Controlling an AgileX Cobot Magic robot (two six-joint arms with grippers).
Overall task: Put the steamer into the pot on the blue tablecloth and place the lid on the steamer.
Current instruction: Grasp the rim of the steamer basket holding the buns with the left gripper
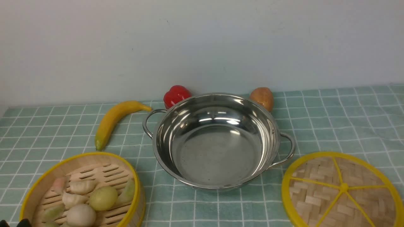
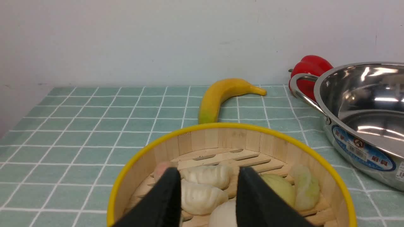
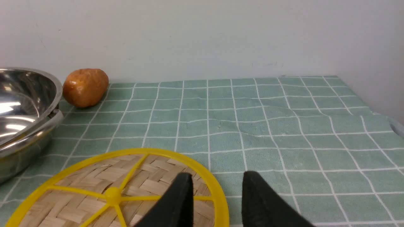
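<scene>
The steamer (image 1: 94, 154), a bamboo basket with a yellow rim, stands on the blue tablecloth (image 1: 331, 119) at the near left and holds dumplings and buns (image 1: 80, 201). The empty steel pot (image 1: 217, 157) sits in the middle. At the near right the woven lid (image 1: 315, 195) lies flat. In the left wrist view my left gripper (image 2: 208, 169) hangs open over the steamer (image 2: 221, 126), gripping nothing. My right gripper (image 3: 217, 181) is open too, with one finger over the lid (image 3: 94, 179) near its rim and the other over bare cloth.
A banana (image 1: 113, 119) lies left of the pot. A red pepper (image 1: 176, 94) and a brown potato (image 1: 262, 97) sit behind it against the white wall. The cloth's right edge (image 3: 394, 126) shows in the right wrist view.
</scene>
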